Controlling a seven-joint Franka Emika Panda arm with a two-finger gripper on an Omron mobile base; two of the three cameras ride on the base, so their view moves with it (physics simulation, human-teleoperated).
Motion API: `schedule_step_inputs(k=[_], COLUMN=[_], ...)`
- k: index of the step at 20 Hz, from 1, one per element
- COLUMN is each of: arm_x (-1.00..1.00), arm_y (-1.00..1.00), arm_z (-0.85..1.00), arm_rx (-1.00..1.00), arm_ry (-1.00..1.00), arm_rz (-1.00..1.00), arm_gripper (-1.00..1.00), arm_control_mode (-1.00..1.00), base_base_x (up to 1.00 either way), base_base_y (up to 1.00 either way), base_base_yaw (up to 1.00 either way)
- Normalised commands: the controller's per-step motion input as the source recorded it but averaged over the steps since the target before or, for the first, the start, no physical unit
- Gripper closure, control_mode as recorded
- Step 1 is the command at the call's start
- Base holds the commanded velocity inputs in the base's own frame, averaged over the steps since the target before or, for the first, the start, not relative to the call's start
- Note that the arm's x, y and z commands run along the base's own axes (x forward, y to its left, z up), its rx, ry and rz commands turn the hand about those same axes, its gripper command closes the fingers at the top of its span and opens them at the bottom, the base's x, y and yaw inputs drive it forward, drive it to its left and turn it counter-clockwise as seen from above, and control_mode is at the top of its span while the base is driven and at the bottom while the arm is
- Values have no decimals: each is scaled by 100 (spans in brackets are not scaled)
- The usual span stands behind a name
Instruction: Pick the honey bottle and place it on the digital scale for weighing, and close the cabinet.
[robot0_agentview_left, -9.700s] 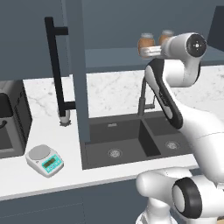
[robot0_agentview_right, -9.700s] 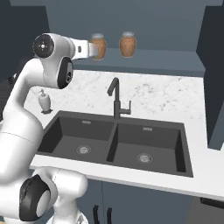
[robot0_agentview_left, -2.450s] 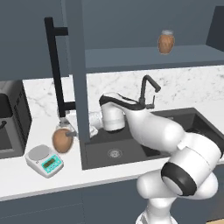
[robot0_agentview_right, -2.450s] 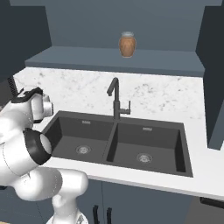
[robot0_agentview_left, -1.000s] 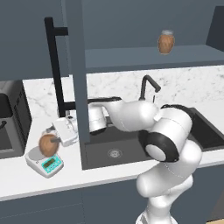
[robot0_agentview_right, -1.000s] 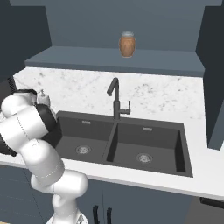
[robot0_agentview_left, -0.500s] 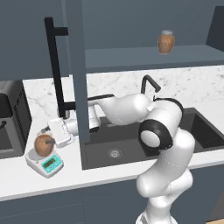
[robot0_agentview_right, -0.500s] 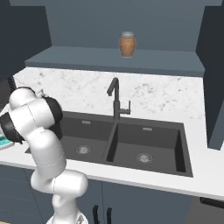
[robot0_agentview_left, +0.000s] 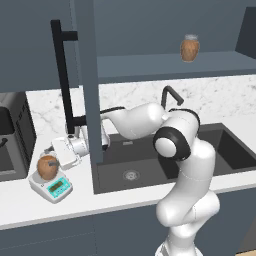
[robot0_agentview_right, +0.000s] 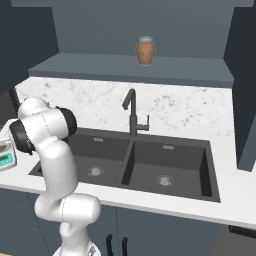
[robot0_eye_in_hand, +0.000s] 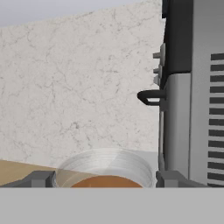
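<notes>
Carried down from the shelf over the past seconds, one honey bottle (robot0_agentview_left: 48, 167) now sits on the digital scale (robot0_agentview_left: 51, 185), as it did half a second ago.

Taking the scale as landmark: the cabinet (robot0_agentview_left: 90, 85) stands to its right with the door swung out toward the camera, still to be closed. The black appliance (robot0_agentview_left: 15, 135) stands just behind it and to the left. Up on the cabinet shelf, far right, the look-alike jar (robot0_agentview_left: 189, 48) remains.

At the bottle's right side, the gripper (robot0_agentview_left: 59, 159) grips it between its fingers (robot0_eye_in_hand: 169, 179); releasing looks like the next step.
</notes>
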Motion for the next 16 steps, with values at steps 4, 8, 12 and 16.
schedule_step_inputs(k=[4, 8, 12, 16], arm_x=[27, 23, 6, 0], arm_y=[14, 4, 3, 0], arm_z=[-13, -11, -22, -2], arm_rx=[0, 0, 0, 0], arm_ry=[-8, -3, -1, 0], arm_rz=[0, 0, 0, 0], arm_gripper=[100, 100, -100, -100], arm_control_mode=[-100, -100, -100, -100], base_base_x=[0, 0, 0, 0], base_base_y=[0, 0, 0, 0], base_base_yaw=[0, 0, 0, 0])
